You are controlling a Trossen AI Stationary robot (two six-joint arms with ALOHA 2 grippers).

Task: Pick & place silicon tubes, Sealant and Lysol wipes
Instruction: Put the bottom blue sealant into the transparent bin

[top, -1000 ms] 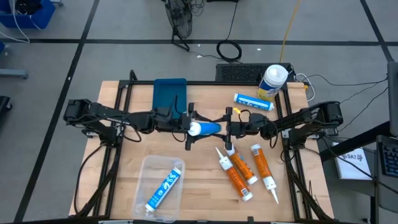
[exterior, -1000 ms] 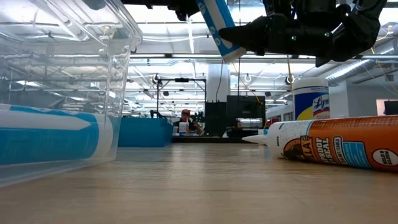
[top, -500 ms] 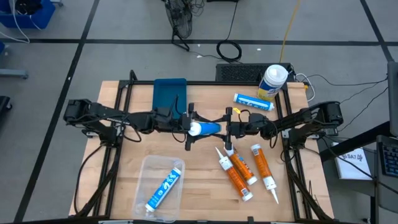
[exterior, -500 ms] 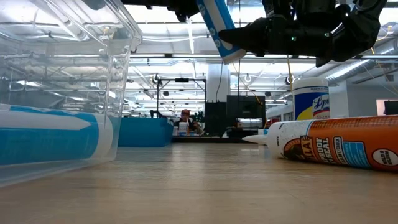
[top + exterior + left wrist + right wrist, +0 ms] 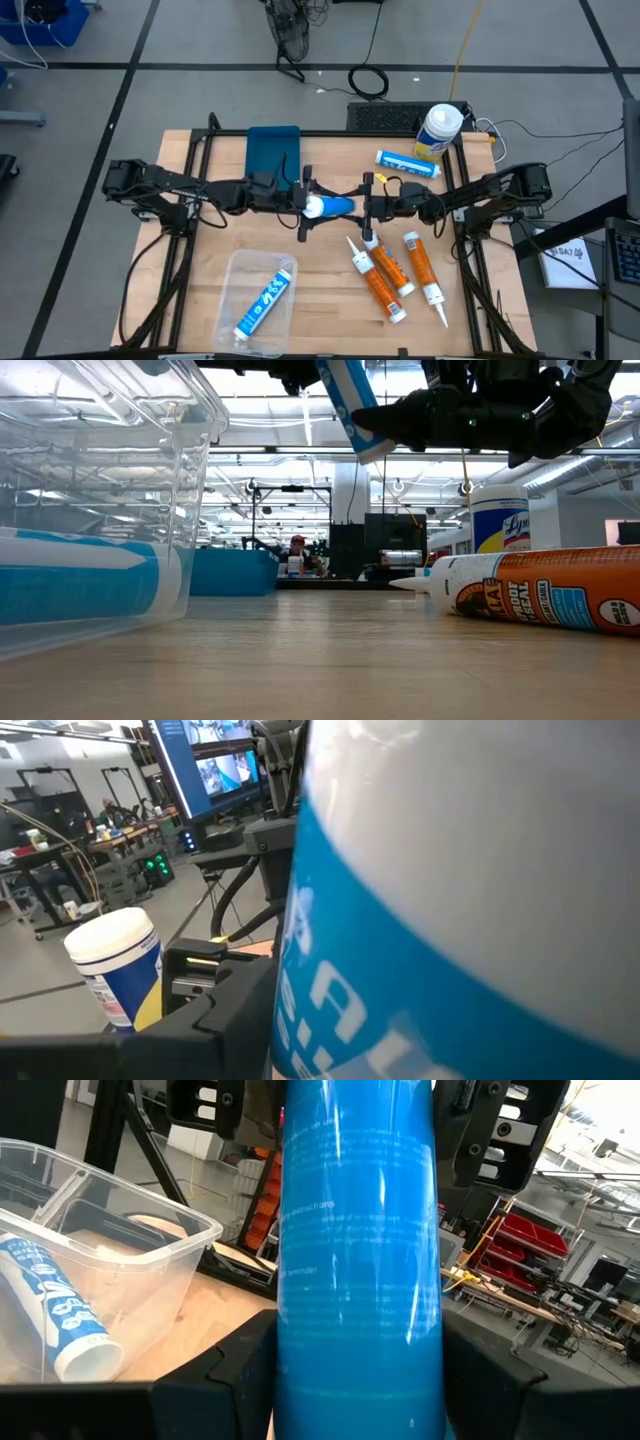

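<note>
While only the right hand grips it, blue tube (image 5: 330,207) lies left-right, midair.

Lysol wipes (image 5: 499,518): "Lys" readable, probably Lysol.

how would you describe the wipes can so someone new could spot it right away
Look at the wooden table from above and go to its far right corner, just inside the black frame. The Lysol wipes stand upright there, beside a blue tube lying flat. It is the only fat round canister, with a white domed lid and a yellow-and-blue label, while everything nearby is a slim tube.
</note>
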